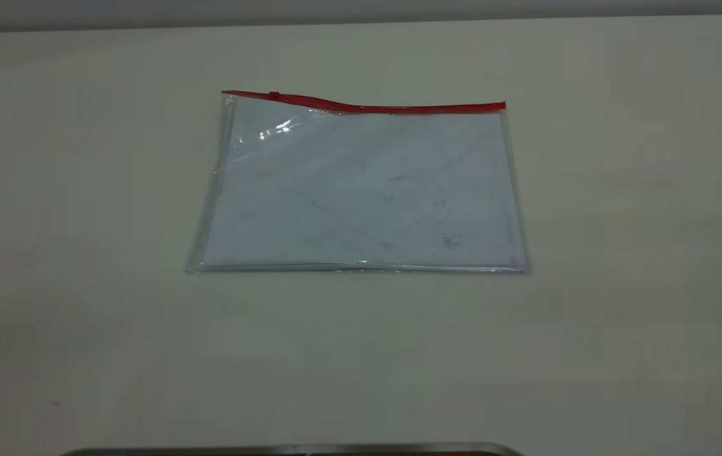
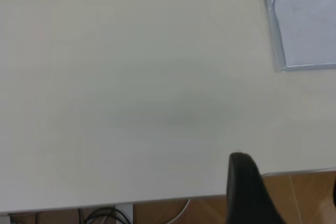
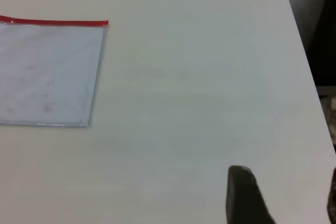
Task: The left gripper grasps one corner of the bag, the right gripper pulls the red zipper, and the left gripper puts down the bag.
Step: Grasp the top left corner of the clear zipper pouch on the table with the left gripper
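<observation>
Large flat rectangular clear plastic bag point(image 1: 361, 190) with a bluish-white sheet inside lies flat on the white table point(image 1: 620, 253), roughly mid-table in the exterior view. Faint smudges on its face, a glare spot near the upper-left area.

Thin bright red zipper strip point(image 1: 367, 106) runs along the bag's far long edge, end to end. It bulges up slightly toward the left end. Small red slider tab point(image 1: 274, 95) sits near that left end. Clear plastic corner of the bag point(image 1: 229, 101) at the left end of the strip is down on the table, nothing touching it.

Neither arm appears in the exterior view.

Left wrist view: one black finger of the left gripper point(image 2: 283, 192) shows at the frame edge, over the table's near edge, well apart from the bag; only a plain-edge corner of the bag is in frame. Nothing held. The claw is partly open.

Right wrist view: one dark finger of the right gripper point(image 3: 281, 198) at the frame edge, above bare table, well apart from the bag's right end and the end of the red strip. Nothing held. Partly open too.
</observation>
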